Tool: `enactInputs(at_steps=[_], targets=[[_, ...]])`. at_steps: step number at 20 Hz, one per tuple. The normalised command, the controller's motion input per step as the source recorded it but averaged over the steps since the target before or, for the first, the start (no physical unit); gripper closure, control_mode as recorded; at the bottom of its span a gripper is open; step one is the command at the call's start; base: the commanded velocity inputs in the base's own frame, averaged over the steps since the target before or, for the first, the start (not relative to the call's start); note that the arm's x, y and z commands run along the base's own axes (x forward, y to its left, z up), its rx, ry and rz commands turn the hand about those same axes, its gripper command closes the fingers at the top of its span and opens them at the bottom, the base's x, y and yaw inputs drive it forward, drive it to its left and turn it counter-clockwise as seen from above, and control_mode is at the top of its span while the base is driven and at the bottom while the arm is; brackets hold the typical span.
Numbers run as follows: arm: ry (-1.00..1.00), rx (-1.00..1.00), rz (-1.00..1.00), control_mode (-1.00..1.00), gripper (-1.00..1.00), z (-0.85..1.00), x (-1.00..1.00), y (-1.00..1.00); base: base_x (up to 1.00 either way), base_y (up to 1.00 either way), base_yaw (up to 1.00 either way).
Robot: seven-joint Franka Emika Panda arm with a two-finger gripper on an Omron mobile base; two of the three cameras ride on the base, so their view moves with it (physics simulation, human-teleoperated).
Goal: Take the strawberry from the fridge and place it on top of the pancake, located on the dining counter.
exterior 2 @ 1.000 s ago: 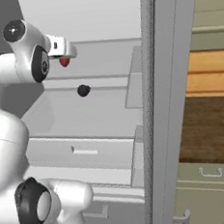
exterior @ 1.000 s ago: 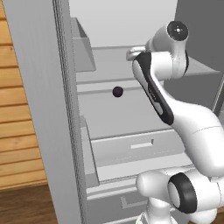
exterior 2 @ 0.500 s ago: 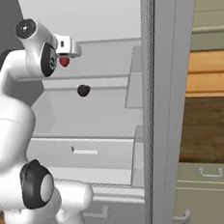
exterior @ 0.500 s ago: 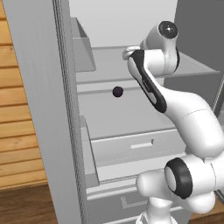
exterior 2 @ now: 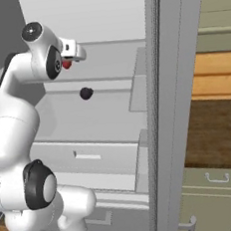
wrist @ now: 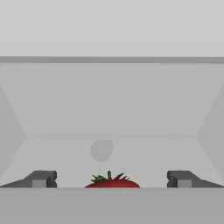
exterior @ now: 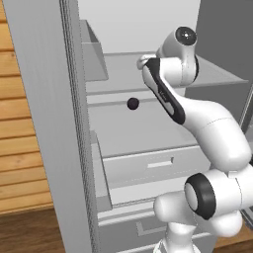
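In the hand view the strawberry is cut off at 6 o'clock; in the right base view the arm half hides it.

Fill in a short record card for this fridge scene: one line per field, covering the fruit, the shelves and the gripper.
fridge: door open, white shelves showing
strawberry: on the upper shelf, between the open fingertips, not gripped
dark round fruit: on the shelf below the strawberry
gripper: open, reaching into the upper shelf, level with the strawberry
drawer: under the shelves, shut
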Motion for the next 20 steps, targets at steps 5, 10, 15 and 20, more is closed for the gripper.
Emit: enactInputs(at_steps=[5,10,15,20], targets=[[0.0,0.0,0.0,-1.0,-1.0,-0.2,0.01,0.0,0.0,0.0,0.0],[0.0,0.0,0.0,-1.0,-1.0,-0.19,0.0,0.0,0.0,0.0,0.0],[0.0,0.0,0.01,-1.0,-1.0,0.0,0.17,0.0,0.0,0.0,0.0],[0.0,0.0,0.0,-1.0,1.0,-0.06,0.11,0.0,0.0,0.0,0.0]])
